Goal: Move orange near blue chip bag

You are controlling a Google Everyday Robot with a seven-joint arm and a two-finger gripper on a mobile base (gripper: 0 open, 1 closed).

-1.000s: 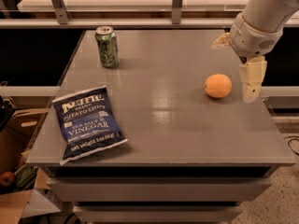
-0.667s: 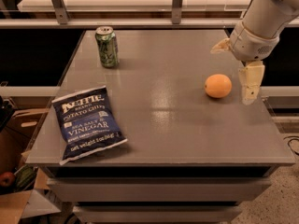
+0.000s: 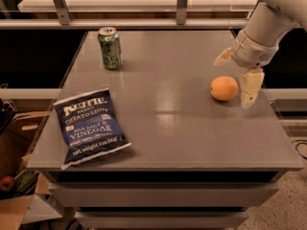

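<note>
Pincer hovering wide open by orange, bench right.
Bag lying front left, well apart from orange; one finger standing just right of it.

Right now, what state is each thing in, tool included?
orange: resting on the table, not gripped.
blue chip bag: lying flat, label up.
green can: standing upright.
tool: open, close beside the orange, holding nothing.
</note>
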